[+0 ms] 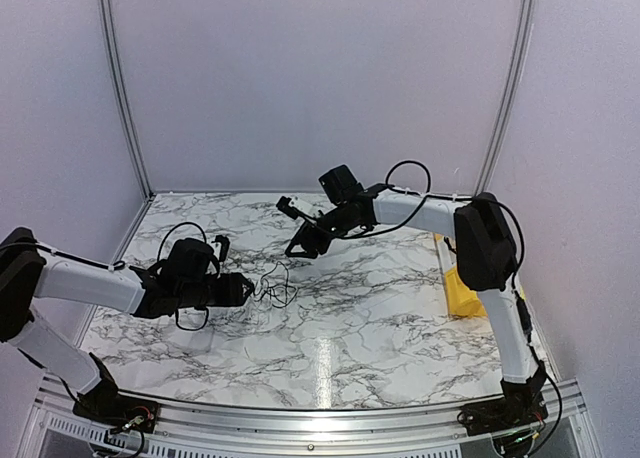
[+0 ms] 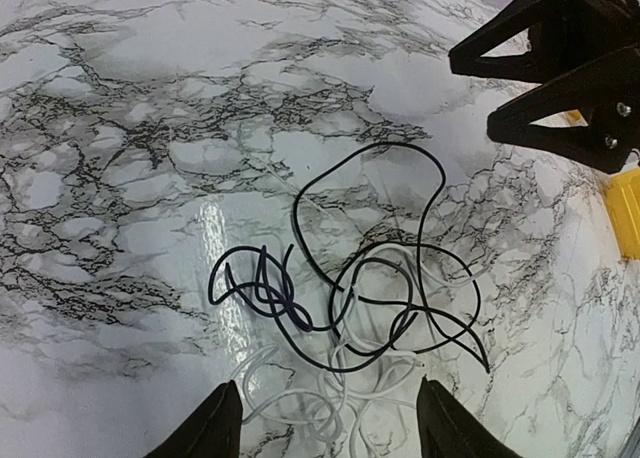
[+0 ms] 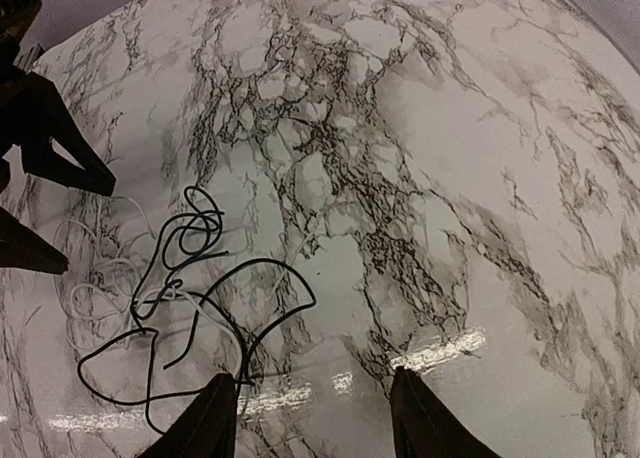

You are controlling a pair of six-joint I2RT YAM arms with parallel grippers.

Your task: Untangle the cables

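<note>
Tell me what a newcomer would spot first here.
A tangle of cables, black strands over pale ones, lies on the marble table, left of centre. The left gripper and the right gripper face it from different sides, both open. A yellow bin stands at the table's right edge.

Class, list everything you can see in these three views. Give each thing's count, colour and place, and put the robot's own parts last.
tangled bundle of thin cables: one bundle; black, white and dark blue strands; on the table between the two grippers.
yellow plastic bin: one; yellow; at the table's right edge, partly behind the right arm.
marble-patterned table: one; white with grey-black veins; under everything.
pale enclosure walls: three sides; pale grey; around the table.
left gripper: one; black; open, low at the left side of the bundle.
right gripper: one; black; open, on the far side of the bundle.
</note>
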